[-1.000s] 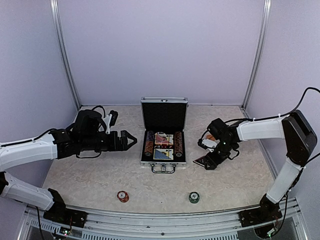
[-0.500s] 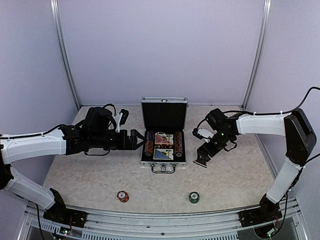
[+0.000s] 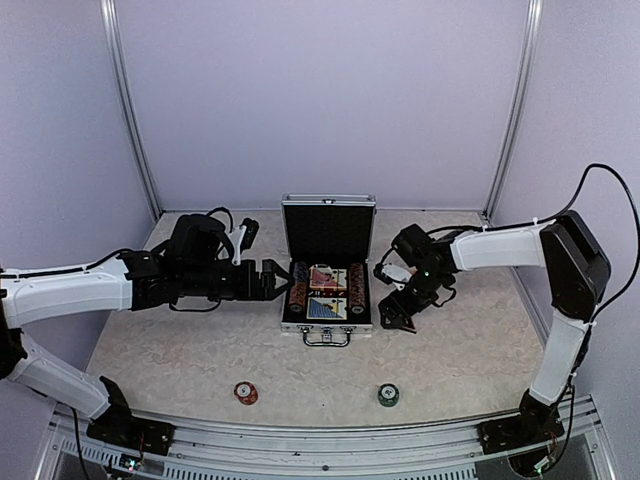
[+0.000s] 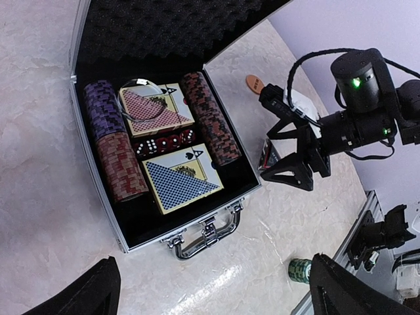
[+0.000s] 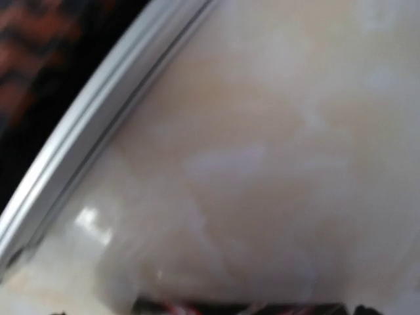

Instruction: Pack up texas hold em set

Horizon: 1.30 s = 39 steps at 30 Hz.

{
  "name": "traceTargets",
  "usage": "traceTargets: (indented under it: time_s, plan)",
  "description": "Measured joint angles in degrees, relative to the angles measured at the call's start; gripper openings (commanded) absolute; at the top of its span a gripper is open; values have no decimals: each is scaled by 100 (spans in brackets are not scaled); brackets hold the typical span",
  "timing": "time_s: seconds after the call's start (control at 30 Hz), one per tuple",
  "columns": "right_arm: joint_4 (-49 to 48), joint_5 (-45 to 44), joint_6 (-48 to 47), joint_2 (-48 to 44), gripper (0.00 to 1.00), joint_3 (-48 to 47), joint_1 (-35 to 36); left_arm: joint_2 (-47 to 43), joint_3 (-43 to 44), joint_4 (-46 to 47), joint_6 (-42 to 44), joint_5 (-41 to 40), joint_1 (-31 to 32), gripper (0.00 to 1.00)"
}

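The silver case (image 3: 327, 322) lies open, lid up, black-lined. Inside sit a red deck (image 4: 154, 108), a blue deck (image 4: 182, 180), red dice (image 4: 164, 141) and chip rows (image 4: 121, 167) along both sides. My left gripper (image 3: 270, 281) is open and empty, just left of the case. My right gripper (image 3: 396, 316) is low beside the case's right wall, jaws wide apart, with the red-black triangle marker (image 4: 265, 155) between its fingers on the table. In the blurred right wrist view mostly table top shows, with the case rim (image 5: 98, 118), some chips and a red-black strip (image 5: 230, 307).
A red chip stack (image 3: 245, 392) and a green chip stack (image 3: 388, 395) stand near the front edge. An orange round disc (image 4: 254, 84) lies right of the case, behind the right arm. Metal rail along the table's front.
The right gripper moved left over the marker by the case's right wall and spread its jaws. The left arm reached right up to the case, then held still.
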State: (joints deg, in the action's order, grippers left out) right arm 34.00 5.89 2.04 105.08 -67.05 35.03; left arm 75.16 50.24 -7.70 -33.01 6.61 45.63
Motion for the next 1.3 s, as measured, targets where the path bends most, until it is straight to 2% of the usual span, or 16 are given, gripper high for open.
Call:
traceTargets:
  time_s: [0.3, 0.83, 1.3]
  plan:
    - [35, -323, 472, 278, 95, -190, 107, 0, -7, 2, 0, -4, 55, 99]
    - [341, -691, 522, 367, 92, -321, 245, -13, -90, 24, 0, -35, 55, 99]
    - [459, -686, 592, 452, 70, -446, 264, -13, -109, 61, 0, -44, 55, 99]
